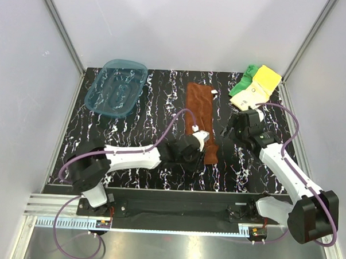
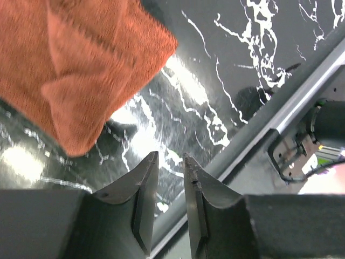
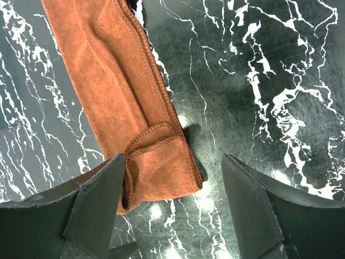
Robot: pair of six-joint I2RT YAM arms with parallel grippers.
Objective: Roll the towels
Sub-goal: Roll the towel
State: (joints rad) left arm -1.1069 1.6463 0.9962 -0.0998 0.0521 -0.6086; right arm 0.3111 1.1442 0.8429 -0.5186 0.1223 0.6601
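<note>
The rust-brown towel [image 1: 201, 116] lies as a long strip in the middle of the table. Its near end [image 3: 156, 162] is folded over on itself. My left gripper [image 1: 202, 143] hovers at that near end. In the left wrist view its jaws [image 2: 171, 159] stand a narrow gap apart with nothing between them, and the towel's corner [image 2: 81, 70] lies off to the upper left. My right gripper [image 1: 233, 132] hangs wide open to the right of the strip; its fingers [image 3: 172, 162] frame the folded end without touching it. The green towel [image 1: 244, 81] and the pale yellow towel [image 1: 256, 90] lie bunched together at the back right.
A translucent teal tray [image 1: 116, 87] stands at the back left. A metal rail [image 2: 280, 121] runs along the table's near edge, close to my left gripper. White walls enclose the dark marbled table [image 1: 162, 106] on three sides.
</note>
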